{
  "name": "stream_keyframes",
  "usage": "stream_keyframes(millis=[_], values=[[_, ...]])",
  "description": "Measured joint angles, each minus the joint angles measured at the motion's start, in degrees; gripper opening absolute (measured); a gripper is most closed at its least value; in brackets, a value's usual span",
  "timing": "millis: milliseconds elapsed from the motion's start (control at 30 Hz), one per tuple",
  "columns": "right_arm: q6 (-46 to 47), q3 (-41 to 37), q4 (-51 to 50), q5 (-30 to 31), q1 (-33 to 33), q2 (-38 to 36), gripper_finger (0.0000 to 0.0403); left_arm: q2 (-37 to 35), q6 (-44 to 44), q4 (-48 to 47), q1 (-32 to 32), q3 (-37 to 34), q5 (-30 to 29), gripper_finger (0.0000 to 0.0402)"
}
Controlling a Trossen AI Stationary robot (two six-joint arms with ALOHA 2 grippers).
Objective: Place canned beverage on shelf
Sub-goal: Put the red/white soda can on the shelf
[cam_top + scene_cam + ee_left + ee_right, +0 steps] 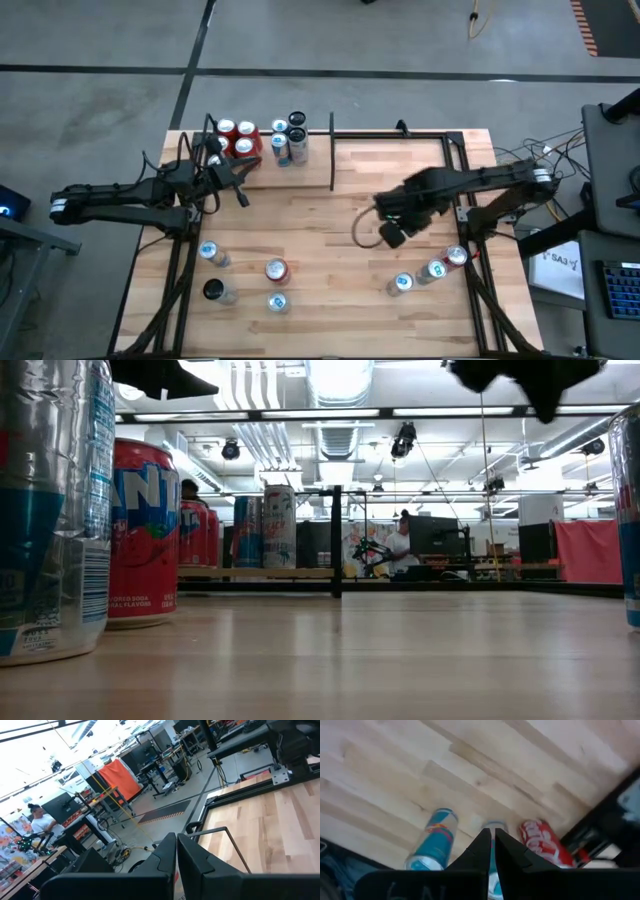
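Low view: tall silver-and-blue can [45,510] at near left cut off by picture's top and left edges; another blue can [630,520] cut off at right edge. Both dark arms show only as cropped shapes at top. Right wrist view: middle blue-topped can [493,827] mostly hidden behind closed dark fingers [480,851]. Can labels in high view too small to read.

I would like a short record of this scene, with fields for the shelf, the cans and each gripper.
shelf: narrow bay at the table's far left, black frame, wood floor
cans on shelf: about eight, red ones and slim ones, upright
loose cans, left side: four, upright
loose cans, right side: three, upright
left gripper: fingers shut, empty, beside the shelf cans
right gripper: fingers shut, empty, above the three right cans
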Motion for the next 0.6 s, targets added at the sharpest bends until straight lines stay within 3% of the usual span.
stream_keyframes(millis=[200, 367, 600], values=[[17.31, -10.07, 6.41, 0.01, 7.88, -9.56, 0.0013, 0.0, -0.05, 0.0, 0.0, 0.0, -0.01, 0.0], [26.9, -15.47, 6.68, 0.85, 13.87, -13.02, 0.0013, 0.0, -0.15, 0.0, 0.0, 0.0, 0.0, 0.0], [36.46, -20.69, 4.75, 0.28, 15.97, -15.98, 0.0013, 0.04, -0.19, 0.0, 0.0, 0.0, 0.0, 0.0]])
